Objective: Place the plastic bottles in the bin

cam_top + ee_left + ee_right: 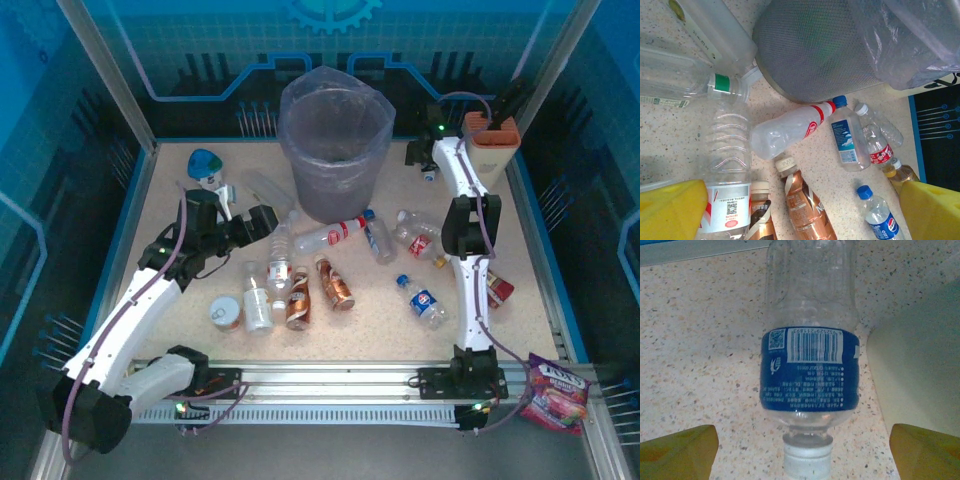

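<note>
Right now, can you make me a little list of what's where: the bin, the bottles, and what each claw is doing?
bin: grey bucket lined with a plastic bag, at the far middle of the table
bottles: lying scattered on the table in front of the bin, some copper-brown, some clear
left gripper: open, looking down on bottles beside the bin
right gripper: open, one finger each side of a blue-label bottle lying on the table, gaps on both sides
</note>
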Action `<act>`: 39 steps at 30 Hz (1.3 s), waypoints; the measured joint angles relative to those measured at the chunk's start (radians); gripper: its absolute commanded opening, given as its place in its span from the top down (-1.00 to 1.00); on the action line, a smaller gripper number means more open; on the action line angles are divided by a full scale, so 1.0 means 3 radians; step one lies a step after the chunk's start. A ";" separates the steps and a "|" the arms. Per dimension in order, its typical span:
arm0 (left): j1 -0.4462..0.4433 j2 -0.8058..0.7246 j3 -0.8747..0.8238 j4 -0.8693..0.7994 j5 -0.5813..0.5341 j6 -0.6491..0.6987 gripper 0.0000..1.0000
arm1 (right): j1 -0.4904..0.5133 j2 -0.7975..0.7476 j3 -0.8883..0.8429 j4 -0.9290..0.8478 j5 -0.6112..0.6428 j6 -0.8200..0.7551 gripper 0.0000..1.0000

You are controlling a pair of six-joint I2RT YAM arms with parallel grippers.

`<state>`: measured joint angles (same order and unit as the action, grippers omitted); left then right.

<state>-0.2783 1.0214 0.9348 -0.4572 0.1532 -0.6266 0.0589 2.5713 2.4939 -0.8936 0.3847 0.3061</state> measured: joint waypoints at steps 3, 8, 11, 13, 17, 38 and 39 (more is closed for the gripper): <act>0.0000 0.0000 -0.0003 0.0036 -0.0001 0.0000 -0.99 | -0.0034 0.0109 0.0080 0.0004 -0.0034 0.0042 -0.79; 0.0000 0.0000 -0.0003 0.0072 -0.0004 -0.0001 -0.98 | -0.0076 0.0229 0.0109 0.0010 -0.0104 0.0090 -0.69; 0.0000 0.0000 -0.0003 0.0072 -0.0013 -0.0003 -0.98 | -0.0092 0.0267 0.0109 0.0014 -0.0167 0.0118 -0.47; 0.0000 0.0000 -0.0003 0.0072 -0.0019 -0.0005 -0.98 | -0.0097 0.0271 0.0106 0.0018 -0.0193 0.0144 -0.37; 0.0000 0.0000 -0.0004 0.0074 -0.0025 -0.0009 -0.99 | -0.0099 0.0268 0.0065 0.0114 -0.0211 0.0153 -0.21; 0.0000 0.0000 -0.0009 0.0098 -0.0036 -0.0009 -0.98 | -0.0094 -0.1494 -0.1677 0.0431 -0.0320 0.0089 0.06; 0.0000 0.0000 -0.0009 0.0099 -0.0036 -0.0009 -0.99 | -0.0092 -0.1645 -0.1754 0.0435 -0.0332 0.0076 0.06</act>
<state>-0.2783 1.0214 0.9321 -0.4274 0.1425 -0.6292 0.0315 2.0777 1.9678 -0.7631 0.2852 0.3290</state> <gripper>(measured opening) 0.992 0.510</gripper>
